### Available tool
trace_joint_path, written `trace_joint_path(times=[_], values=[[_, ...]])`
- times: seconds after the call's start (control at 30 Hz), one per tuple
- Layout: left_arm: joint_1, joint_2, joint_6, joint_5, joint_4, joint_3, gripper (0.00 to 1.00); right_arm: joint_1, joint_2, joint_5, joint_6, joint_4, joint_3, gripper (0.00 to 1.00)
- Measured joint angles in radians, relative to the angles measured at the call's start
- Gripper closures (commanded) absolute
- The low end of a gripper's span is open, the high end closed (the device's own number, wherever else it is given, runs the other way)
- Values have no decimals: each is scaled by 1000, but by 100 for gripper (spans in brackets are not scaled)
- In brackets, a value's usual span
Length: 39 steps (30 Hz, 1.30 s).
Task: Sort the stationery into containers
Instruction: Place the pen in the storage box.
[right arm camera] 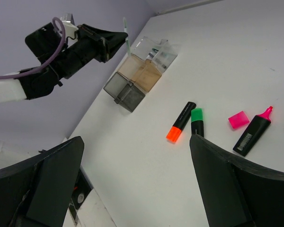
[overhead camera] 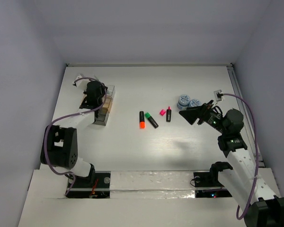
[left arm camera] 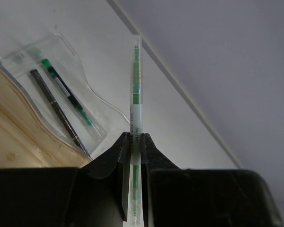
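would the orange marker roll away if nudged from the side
Probably not far: the orange marker lies flat and looks short and chunky, so it should slide or pivot more than roll. Its smooth black body may be slippery. It looks stiff and light.

Left wrist: see lower part of green pen (left arm camera: 137,85) only through the slit between left gripper (left arm camera: 136,138) fingers. Lose near end of dark pen (left arm camera: 57,106) and a corner of clear container (left arm camera: 85,90) behind one finger; lose tan container (left arm camera: 14,142) past left edge.
Top: cannot make out the held pen; cannot see far end of containers (overhead camera: 104,113) under the gripper.
Right wrist: get right gripper (right arm camera: 136,139) fingers cropped at bottom edge; cannot read label on pink marker (right arm camera: 253,132).
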<state>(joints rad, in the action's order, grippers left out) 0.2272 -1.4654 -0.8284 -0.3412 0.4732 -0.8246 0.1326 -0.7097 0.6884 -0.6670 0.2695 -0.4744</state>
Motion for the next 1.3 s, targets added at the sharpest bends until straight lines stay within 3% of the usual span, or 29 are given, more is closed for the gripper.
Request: trace_joint_path(times=[0.13,0.37,0.9,0.93,1.07,1.3], values=[[-63,-95,-96,-46,63,-6,100,0,0,2,0,0,0,0],[-70,-261,-167,-127,92,-57,100,5,-2,13,-3,2,0,0],[-85,-388,-233,-165,189,-108,100,7,-14,35,-7,10,0,0],[-85,-390,-236,-165,189,-107,99,7,-15,36,-7,11,0,0],[-85,-390,-241,-165,197,-107,76,7,-17,38,-8,14,0,0],[-85,-387,-243,-169,218,-92,63,7,-18,39,-8,25,0,0]])
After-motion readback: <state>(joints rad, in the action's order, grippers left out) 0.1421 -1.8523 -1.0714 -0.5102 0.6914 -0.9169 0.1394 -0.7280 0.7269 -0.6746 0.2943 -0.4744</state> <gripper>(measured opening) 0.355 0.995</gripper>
